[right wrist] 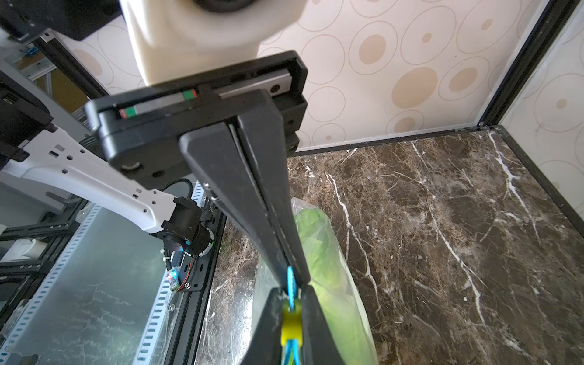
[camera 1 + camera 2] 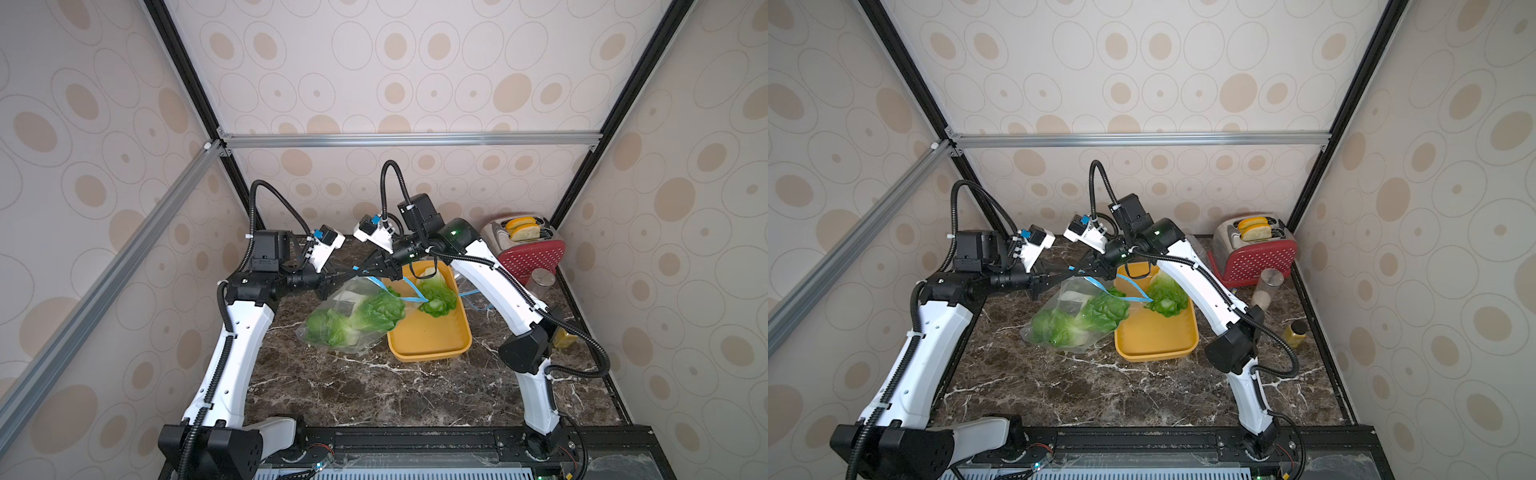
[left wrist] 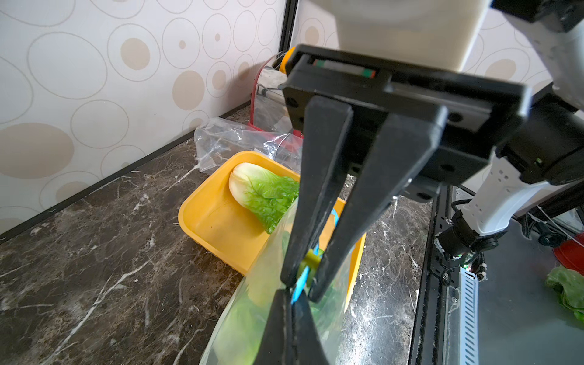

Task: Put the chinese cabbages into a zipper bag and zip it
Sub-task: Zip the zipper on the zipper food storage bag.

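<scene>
The left gripper is pinched together on the blue strip of the zipper bag; the right gripper clamps its yellow slider. Two cabbages lie inside the bag, a third cabbage in the yellow tray.

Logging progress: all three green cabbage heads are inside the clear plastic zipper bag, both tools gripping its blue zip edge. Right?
No: two green cabbage heads are inside the clear plastic zipper bag; the third lies in the yellow plastic tray, as both top views show. The left tool and right tool grip the blue zip edge.
</scene>
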{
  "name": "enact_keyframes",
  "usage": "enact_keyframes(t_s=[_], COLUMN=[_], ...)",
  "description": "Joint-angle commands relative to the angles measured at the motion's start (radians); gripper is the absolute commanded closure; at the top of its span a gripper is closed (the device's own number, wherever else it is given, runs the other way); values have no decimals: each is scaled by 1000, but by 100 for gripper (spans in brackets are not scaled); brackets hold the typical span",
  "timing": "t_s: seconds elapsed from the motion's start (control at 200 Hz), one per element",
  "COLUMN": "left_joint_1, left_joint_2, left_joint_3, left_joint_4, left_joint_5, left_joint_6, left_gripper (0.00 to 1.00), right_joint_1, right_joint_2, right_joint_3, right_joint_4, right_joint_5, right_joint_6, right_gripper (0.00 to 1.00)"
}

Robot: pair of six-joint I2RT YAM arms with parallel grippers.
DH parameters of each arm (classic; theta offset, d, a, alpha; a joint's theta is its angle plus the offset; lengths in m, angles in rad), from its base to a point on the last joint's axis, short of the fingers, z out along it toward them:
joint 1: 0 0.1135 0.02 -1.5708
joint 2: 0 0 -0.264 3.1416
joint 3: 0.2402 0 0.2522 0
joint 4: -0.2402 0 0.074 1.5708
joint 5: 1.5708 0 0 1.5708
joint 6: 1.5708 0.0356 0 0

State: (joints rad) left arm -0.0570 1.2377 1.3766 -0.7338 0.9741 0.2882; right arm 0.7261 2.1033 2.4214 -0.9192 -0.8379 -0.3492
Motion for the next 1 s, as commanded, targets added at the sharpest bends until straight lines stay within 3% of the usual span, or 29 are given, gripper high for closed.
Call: enact_keyframes(t_s=[0.0,0.07,0.315,0.566,0.996], left_joint_1=[-1,-1,-1,-1,-1], left_joint_2=[-27,-25,-31,-31,-42], left_joint_3=[12,15,18,18,28], left_joint_4=[25,23,25,20,19], left_joint_5=[5,3,-2,-5,-33], left_joint_6=[3,4,-3,-3,-8], left_gripper=[100,100,100,100,100], right_joint_1=[-8,-8,-15,-15,-14], right_joint_2=[-33,-31,-37,-29,-33], right_joint_3=[-21,-21,-20,-7,-1], right_joint_4=[-27,-37,-9,1,-1], right_joint_5=[-5,-3,-31,-56,-67], right_joint_6=[-14,-20,2,13,13], right_gripper=[84,80,88,77,96])
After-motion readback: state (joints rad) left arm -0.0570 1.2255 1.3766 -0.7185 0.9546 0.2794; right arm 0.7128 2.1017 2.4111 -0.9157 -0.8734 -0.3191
